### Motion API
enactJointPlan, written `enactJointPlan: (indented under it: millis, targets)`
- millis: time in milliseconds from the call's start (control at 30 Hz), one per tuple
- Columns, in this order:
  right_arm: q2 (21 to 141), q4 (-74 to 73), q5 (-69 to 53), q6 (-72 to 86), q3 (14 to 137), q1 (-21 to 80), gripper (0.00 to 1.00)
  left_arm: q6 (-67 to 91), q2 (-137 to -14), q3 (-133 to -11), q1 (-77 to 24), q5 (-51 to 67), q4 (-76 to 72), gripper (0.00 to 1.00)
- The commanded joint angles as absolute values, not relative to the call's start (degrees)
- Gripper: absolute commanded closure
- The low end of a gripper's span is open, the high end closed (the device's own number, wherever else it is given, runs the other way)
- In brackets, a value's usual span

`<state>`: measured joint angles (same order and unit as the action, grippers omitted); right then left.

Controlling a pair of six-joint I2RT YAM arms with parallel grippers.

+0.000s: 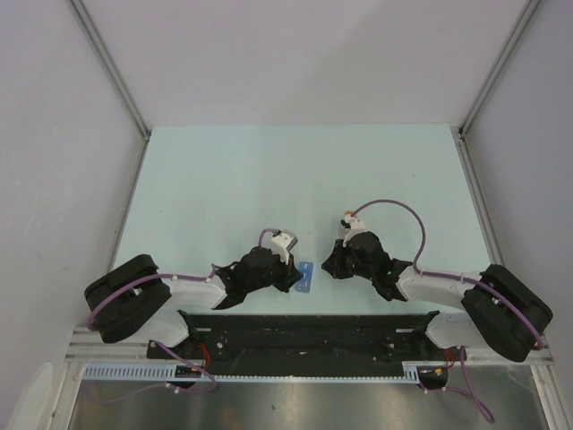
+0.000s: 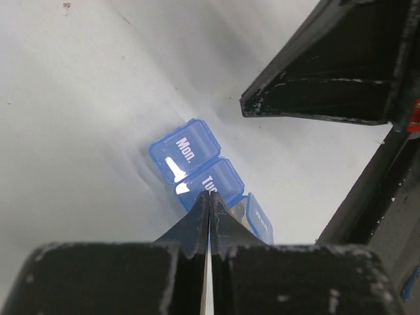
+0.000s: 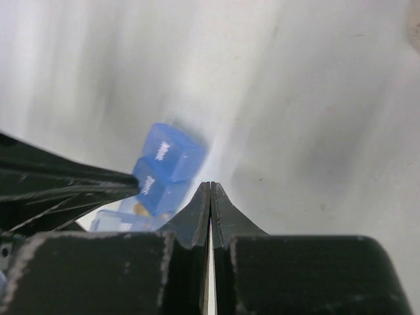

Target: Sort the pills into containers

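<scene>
The pill box (image 1: 303,278) lies on the pale table (image 1: 269,170) close to the near edge, between the two arms, where either arm can reach it. The left gripper (image 2: 209,195) is pressed shut with nothing between its fingers, and its joined tips are set over the middle compartment. This is judged to be a way of pinning the strip down or poking at a lid, though contact itself cannot be confirmed. The right gripper (image 3: 210,187) is likewise closed and empty and is held just beside the box, apart from it, probably kept ready to flick a lid or steady the other end. The two end lids marked with day names are seen shut. The third compartment is partly hidden by the fingers, and a small orange-brown spot is seen in it, possibly a pill. The sorting is judged to be hardly begun.
</scene>
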<state>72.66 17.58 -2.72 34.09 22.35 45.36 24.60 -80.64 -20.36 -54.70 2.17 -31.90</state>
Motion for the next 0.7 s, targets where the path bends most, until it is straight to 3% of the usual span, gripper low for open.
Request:
enactJointPlan:
  millis: [0,333,667]
  targets:
    - [77.59,16.26,-1.5,34.01,25.84,44.12,1.0,25.14,-81.3,-20.56,-54.58,2.29,-29.62,0.99]
    - [87.36,16.35,-4.39,32.87,31.29,44.12,1.0,25.31,-81.03,-20.65,-54.58,2.29,-29.53,0.99]
    - [89.73,17.75,-6.59,32.43,32.34,44.56,1.0,25.31,-81.21,-20.83,-54.49,2.72,-29.53,0.99]
